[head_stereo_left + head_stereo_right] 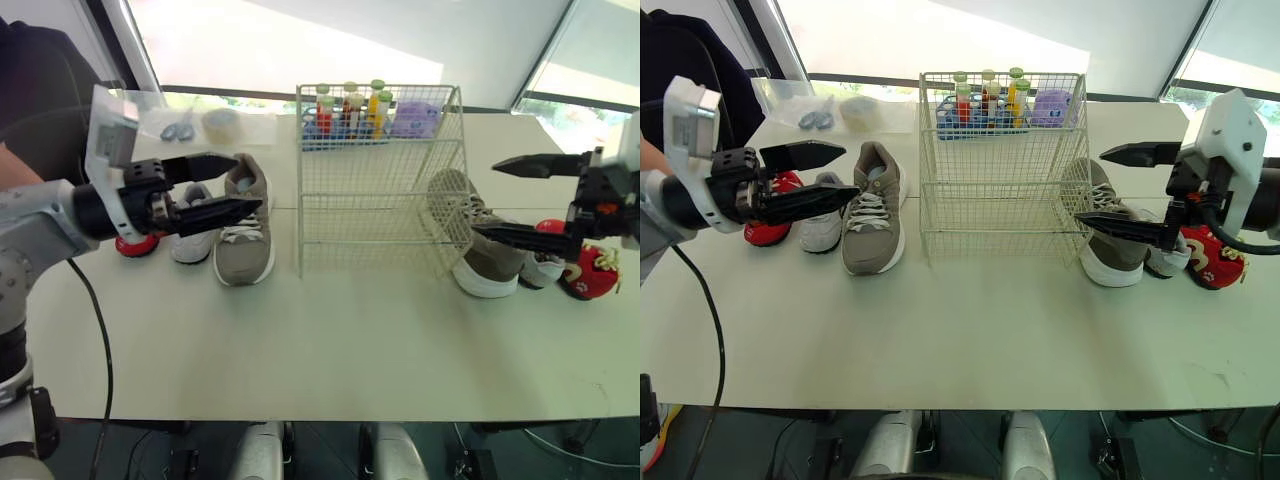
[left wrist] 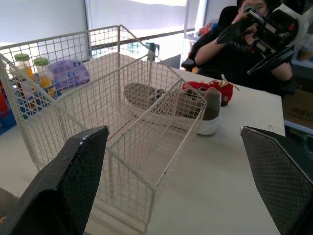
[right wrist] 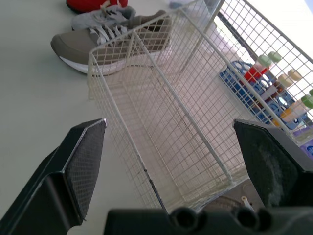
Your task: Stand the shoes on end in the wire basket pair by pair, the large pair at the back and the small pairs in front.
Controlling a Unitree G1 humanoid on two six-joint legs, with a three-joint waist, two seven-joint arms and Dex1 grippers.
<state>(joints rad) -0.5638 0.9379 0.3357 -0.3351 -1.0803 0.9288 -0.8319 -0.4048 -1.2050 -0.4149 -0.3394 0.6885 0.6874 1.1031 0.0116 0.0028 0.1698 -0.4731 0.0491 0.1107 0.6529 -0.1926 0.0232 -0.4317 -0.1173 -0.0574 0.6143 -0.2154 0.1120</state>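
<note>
Table: a pale, flat tabletop (image 1: pixel 350 340) carries everything.
Basket: a white wire basket (image 1: pixel 370 170) with an open top stands in the middle of the table. No shoe is inside it.
Left large shoe: a large taupe sneaker with a white sole and white laces (image 1: pixel 243 235) lies flat on its sole left of the basket, near it but apart from it.
Left small shoes: a small white and grey sneaker (image 1: pixel 190 243) lies just beside the taupe one, on its outer side. A small red shoe (image 1: pixel 770 232) lies further out, next to it.
Right large shoe: a second large taupe sneaker with a white sole (image 1: pixel 487 268) lies flat just beside the right wall of the basket. One end of it is seen through the mesh.
Right small shoes: a small grey and white sneaker (image 1: pixel 543 268) lies beside that one, and a small red shoe with a white pattern (image 1: pixel 592 278) lies at the outside.
Left gripper: the left gripper (image 1: pixel 245 182) hangs above the left group of shoes. Its two black fingers are spread wide and hold nothing.
Right gripper: the right gripper (image 1: pixel 487 198) hangs above the right taupe sneaker. Its fingers are also spread wide, with nothing between them.
Behind the basket: a blue rack with small capped bottles (image 1: pixel 345 115) and a purple soft packet (image 1: pixel 415 118) stand at the far edge.
Person: a person in dark clothes (image 2: pixel 234 49) sits beyond the table on the robot's right side.
</note>
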